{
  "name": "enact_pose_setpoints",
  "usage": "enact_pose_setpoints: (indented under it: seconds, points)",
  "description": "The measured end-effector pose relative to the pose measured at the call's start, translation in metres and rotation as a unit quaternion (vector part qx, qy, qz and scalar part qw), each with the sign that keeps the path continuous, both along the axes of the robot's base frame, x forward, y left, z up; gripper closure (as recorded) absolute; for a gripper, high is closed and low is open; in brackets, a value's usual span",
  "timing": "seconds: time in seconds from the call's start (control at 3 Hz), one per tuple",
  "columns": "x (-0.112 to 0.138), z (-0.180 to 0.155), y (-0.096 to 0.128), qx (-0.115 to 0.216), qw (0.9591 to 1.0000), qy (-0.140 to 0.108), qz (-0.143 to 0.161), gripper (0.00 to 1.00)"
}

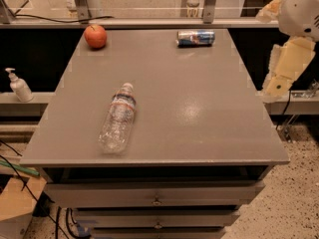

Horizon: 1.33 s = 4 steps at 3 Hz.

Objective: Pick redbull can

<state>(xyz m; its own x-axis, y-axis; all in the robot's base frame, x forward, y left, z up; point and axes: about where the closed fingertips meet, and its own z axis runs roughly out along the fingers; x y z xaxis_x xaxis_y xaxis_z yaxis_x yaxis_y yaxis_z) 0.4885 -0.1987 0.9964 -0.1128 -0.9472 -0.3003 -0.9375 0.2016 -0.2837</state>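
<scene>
The redbull can (195,37) lies on its side near the far edge of the grey table (199,108), right of centre; it is blue and silver with a red marking. My gripper (280,78) hangs off the table's right edge on the white and cream arm (301,9). It is well clear of the can, to the can's right and nearer the front, and it holds nothing that I can see.
A clear plastic water bottle (117,117) lies on its side at the table's left front. A red apple (95,36) sits at the far left corner. A soap dispenser (19,85) stands on a ledge to the left. Drawers (157,198) are below the tabletop.
</scene>
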Motion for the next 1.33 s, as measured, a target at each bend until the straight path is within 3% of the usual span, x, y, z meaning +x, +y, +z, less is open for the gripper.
enact_pose_setpoints:
  seconds: [0.33,0.67,1.0,1.33]
  points:
    - [0.019,0.006,0.006,0.027,0.9992,-0.029,-0.009,0.00]
    - [0.050,0.013,0.015,0.074,0.9946,-0.072,-0.007,0.00]
    - [0.076,0.019,0.022,0.118,0.9873,-0.106,-0.002,0.00]
    - [0.114,0.017,0.035,0.181,0.9768,-0.113,0.019,0.00]
